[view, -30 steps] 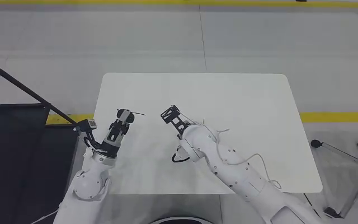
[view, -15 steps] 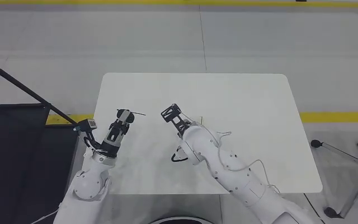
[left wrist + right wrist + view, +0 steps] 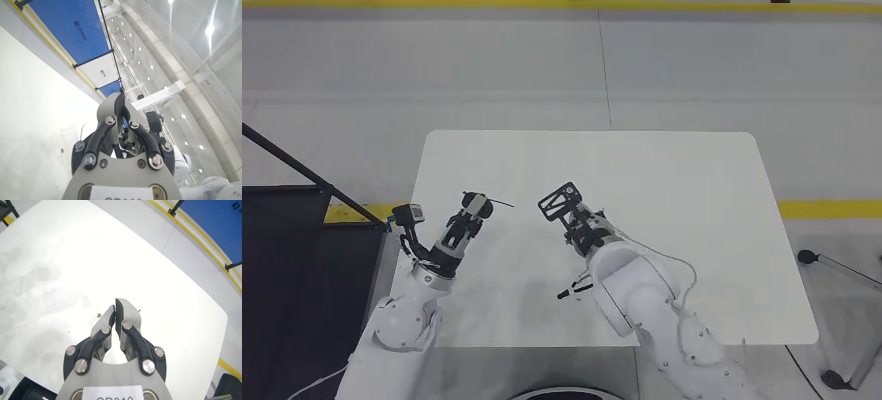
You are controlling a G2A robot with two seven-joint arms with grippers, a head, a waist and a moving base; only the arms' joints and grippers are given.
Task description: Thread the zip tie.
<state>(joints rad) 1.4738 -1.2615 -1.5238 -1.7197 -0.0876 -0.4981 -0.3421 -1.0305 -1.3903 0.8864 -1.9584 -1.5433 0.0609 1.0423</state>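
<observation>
Over table (image 3: 692,200), pinching zip tie (image 3: 499,203) in clamped left gripper (image 3: 474,203), with right gripper (image 3: 115,308) closed empty; risking missed threading from its flexing

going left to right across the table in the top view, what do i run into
left end effector → zip tie sticking out of its grip → right end effector
</observation>
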